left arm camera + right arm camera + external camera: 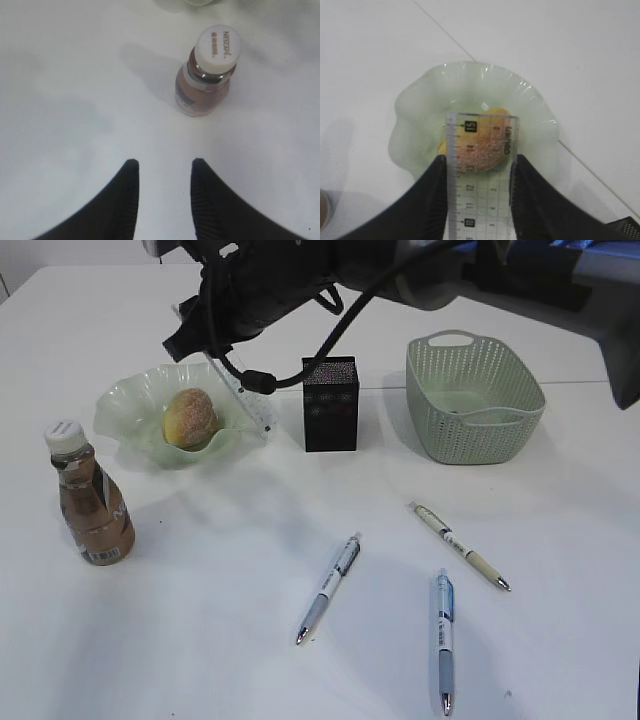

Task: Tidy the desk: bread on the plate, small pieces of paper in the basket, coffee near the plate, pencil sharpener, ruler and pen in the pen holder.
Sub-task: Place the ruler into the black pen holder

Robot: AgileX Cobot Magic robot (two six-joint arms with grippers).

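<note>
**Holding the Ruler Above the Plate**

Gripping a clear ruler (481, 175) between its two black fingers (427, 200), the right gripper (479, 192) hangs over the pale green plate (415, 107). In the right wrist view the ruler lies lengthwise between the fingers, its printed end pointing away from the wrist, and the bread (485, 150) shows through the clear plastic beneath it. In the exterior view the ruler (245, 395) slants down from the dark arm toward the near right rim of the plate (125, 400).

The left gripper (162, 192) is partly open and holds nothing. Its two black fingertips (127, 185) stand apart over bare tabletop, with the coffee bottle (205, 75) upright a little beyond them.

Object positions on the tabletop:

- Plate: far left area, with the bread (190, 417) resting in its middle.
- Coffee bottle (88, 495): near the left edge, just in front of the plate, upright, white cap on.
- Pen holder (330, 403): a black box standing upright at the far middle, just right of the plate.
- Basket (475, 395): far right area, pale green with woven walls, well apart from the pen holder.
- Blue pen (328, 588): near middle, lying at a slant.
- Second blue pen (444, 640): near right, lying almost parallel to the right edge.
- Cream pen (460, 546): right of middle, between the basket and the second blue pen, lying at a slant.
</note>
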